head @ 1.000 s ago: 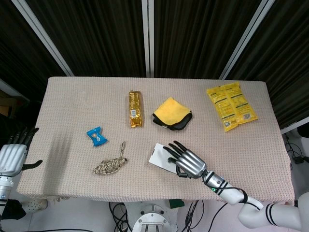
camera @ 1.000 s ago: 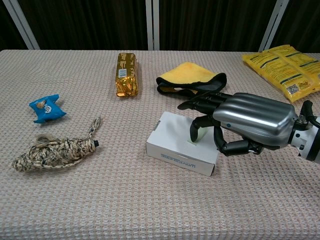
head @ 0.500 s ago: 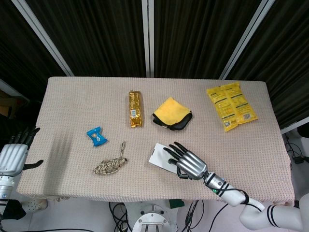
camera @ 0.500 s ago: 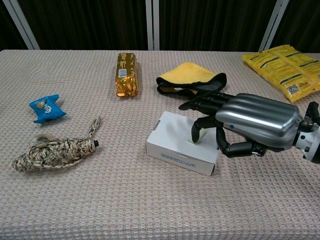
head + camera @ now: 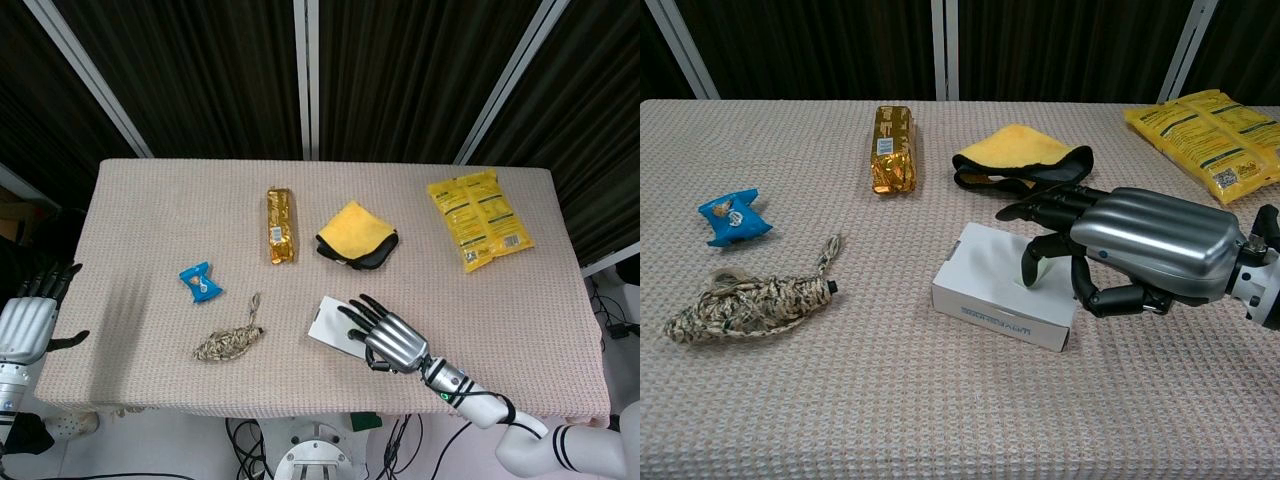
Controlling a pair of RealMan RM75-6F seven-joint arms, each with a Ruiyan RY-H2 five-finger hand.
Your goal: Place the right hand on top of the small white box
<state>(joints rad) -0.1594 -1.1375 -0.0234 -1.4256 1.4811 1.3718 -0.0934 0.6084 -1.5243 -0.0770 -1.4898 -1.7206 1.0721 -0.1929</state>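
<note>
The small white box [image 5: 990, 283] [image 5: 330, 322] lies flat near the table's front edge, right of centre. My right hand [image 5: 1135, 250] [image 5: 385, 338] reaches over the box's right end, palm down, fingers spread and stretched forward; one fingertip [image 5: 1028, 272] touches the box's top. It holds nothing. My left hand [image 5: 27, 322] hangs off the table's left edge in the head view, fingers spread, holding nothing; the chest view does not show it.
On the table [image 5: 140, 200]: a gold foil bar [image 5: 893, 149], a yellow and black cloth [image 5: 1020, 155] just behind the box, a yellow snack bag [image 5: 1208, 130] at far right, a blue packet [image 5: 732, 216] and a rope bundle [image 5: 745, 300] at left.
My right hand has shifted very slightly toward the right and front; its fingers stay over the box. The left hand has barely moved.
</note>
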